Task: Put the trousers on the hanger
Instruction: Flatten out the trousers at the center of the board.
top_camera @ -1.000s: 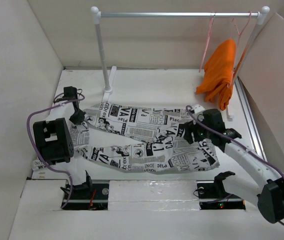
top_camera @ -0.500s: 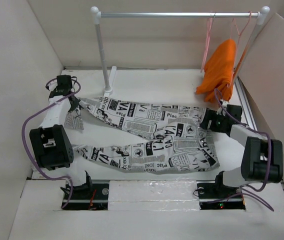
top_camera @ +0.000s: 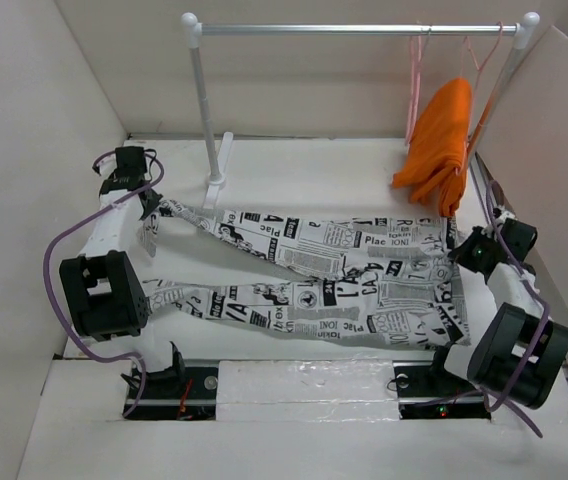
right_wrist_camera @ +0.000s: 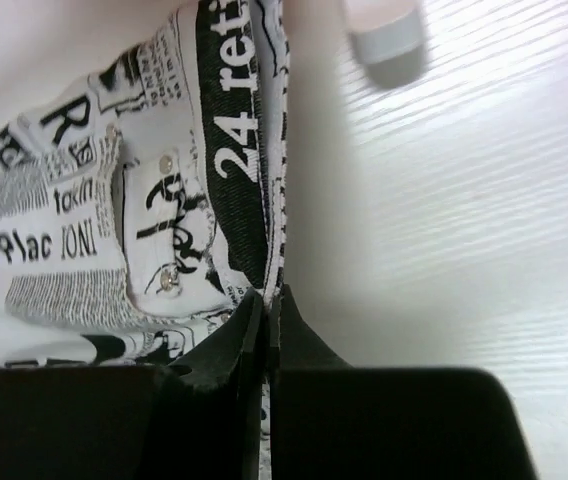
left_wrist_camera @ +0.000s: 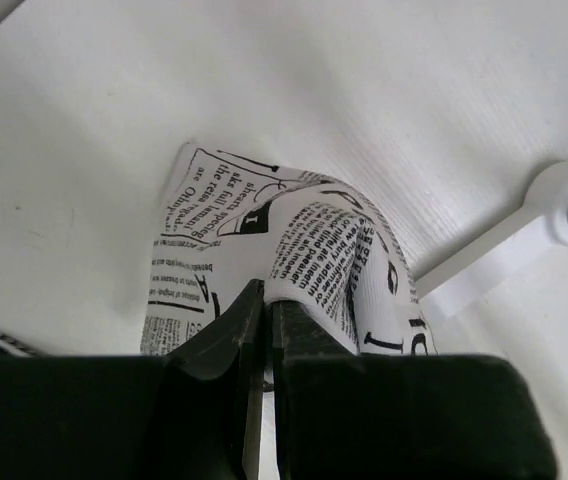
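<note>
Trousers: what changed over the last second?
The right hand swung from mid-table to the right edge, dragging the waist of the trousers along. The left hand carried a leg end toward the far-left corner. The fabric now lies stretched long, with both hands shut on it. The hanger and orange cloth stayed on the rail.

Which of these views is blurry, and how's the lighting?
Top external: sharp, evenly lit, no glare on the trousers. Left wrist: print crisp, fingers dark and slightly soft. Right wrist: blurred toward the top, print near the fingers readable.
</note>
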Motion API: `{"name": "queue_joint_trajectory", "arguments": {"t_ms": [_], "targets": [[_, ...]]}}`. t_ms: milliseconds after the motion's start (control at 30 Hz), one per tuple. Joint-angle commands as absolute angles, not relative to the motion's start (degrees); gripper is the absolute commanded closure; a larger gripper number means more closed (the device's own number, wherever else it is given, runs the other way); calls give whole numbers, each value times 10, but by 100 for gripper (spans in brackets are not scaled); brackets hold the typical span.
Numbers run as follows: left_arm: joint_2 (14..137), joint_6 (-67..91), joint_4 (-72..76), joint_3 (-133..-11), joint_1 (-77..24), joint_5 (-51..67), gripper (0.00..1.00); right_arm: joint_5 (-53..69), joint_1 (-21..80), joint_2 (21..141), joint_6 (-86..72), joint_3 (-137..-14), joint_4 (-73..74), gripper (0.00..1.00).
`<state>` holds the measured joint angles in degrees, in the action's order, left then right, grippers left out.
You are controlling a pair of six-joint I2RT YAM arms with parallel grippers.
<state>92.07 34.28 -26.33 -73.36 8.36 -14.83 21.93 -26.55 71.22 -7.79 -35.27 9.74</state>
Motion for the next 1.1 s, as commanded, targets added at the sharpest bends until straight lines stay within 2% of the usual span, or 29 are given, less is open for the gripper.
{"name": "queue_joint_trajectory", "arguments": {"t_ms": [0, 33, 67, 100, 133, 167, 200, 233, 300, 400, 433, 467, 500, 533, 600, 633, 667, 700, 767, 800, 833, 933, 1067], "targets": [[920, 324, -259, -779, 67, -195, 100, 133, -298, 685, -58, -406, 134, 100], [920, 312, -263, -782, 55, -220, 100, 125, -305, 687, -57, -419, 142, 100], [921, 308, -260, -780, 54, -233, 97, 125, -305, 687, -55, -419, 141, 91], [921, 302, -261, -777, 49, -237, 86, 132, -305, 692, -50, -430, 141, 72], [923, 308, -267, -773, 49, -244, 68, 137, -299, 695, -45, -437, 148, 48], [921, 317, -286, -771, 49, -251, 57, 143, -299, 698, -35, -443, 167, 43], [917, 325, -290, -766, 49, -259, 42, 149, -290, 689, -31, -446, 172, 39], [910, 336, -291, -742, 49, -271, 19, 154, -285, 680, -30, -443, 176, 38], [880, 338, -279, -710, 49, -281, 7, 166, -278, 650, -32, -434, 178, 38], [843, 347, -254, -657, 61, -264, 6, 174, -238, 581, -32, -413, 192, 40], [839, 348, -247, -635, 68, -231, 6, 184, -224, 554, -32, -406, 190, 46], [838, 358, -237, -626, 76, -215, 6, 202, -192, 542, -31, -384, 171, 53], [844, 366, -238, -621, 76, -205, 6, 238, -172, 534, -30, -373, 164, 65], [852, 373, -242, -622, 76, -192, 10, 258, -152, 527, -27, -363, 157, 90], [890, 394, -254, -630, 76, -177, 16, 292, -68, 519, -7, -344, 152, 100], [902, 402, -263, -643, 76, -167, 21, 291, -35, 520, 11, -343, 158, 100], [921, 409, -269, -649, 76, -163, 23, 287, 1, 522, 23, -343, 163, 100], [927, 424, -267, -650, 76, -159, 24, 280, 73, 525, 25, -343, 159, 93], [938, 440, -261, -649, 76, -175, 25, 266, 149, 541, 25, -350, 135, 74], [941, 450, -262, -647, 76, -181, 25, 235, 223, 572, 26, -366, 128, 64], [946, 467, -261, -649, 76, -185, 23, 217, 256, 594, 26, -380, 123, 49], [968, 493, -270, -656, 76, -194, 22, 190, 356, 714, 52, -468, 110, 40], [975, 566, -266, -642, 82, -235, 21, 183, 432, 895, 98, -630, 139, 39]]}}
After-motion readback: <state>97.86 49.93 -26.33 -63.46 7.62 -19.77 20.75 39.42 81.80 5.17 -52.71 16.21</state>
